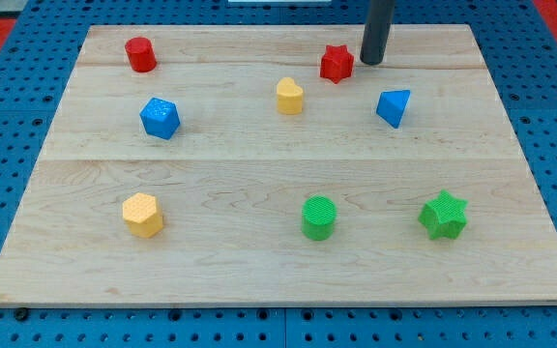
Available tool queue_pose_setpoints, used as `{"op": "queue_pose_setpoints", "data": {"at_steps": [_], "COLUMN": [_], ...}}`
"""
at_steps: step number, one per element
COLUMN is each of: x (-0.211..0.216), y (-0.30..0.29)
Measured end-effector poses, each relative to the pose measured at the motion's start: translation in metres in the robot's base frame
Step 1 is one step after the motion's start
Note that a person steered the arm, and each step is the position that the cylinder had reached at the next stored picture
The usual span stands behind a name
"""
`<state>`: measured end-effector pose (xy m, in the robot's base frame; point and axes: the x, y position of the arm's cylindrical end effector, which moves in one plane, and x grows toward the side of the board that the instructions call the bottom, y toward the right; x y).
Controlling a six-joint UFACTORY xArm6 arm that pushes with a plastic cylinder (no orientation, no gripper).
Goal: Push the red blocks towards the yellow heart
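Note:
A red star block (337, 63) lies near the view's top, right of centre. My tip (371, 61) stands just to the star's right, very close to it or touching it; I cannot tell which. A red cylinder block (140, 54) sits at the view's top left. The yellow heart block (289, 96) lies below and left of the red star, apart from it.
A blue cube-like block (160, 118) is at the left, a blue triangular block (394, 106) at the right. A yellow hexagon block (142, 214), a green cylinder (319, 217) and a green star (443, 215) line the lower part of the wooden board (259, 271).

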<state>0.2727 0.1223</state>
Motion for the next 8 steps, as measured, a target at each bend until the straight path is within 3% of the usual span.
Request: {"op": "queue_pose_setpoints", "data": {"at_steps": [2,3,5,7,8], "x": [-0.021,-0.080,-0.081,0.015,0.028], "y": [-0.107,-0.128,-0.292,-0.361,-0.380]}}
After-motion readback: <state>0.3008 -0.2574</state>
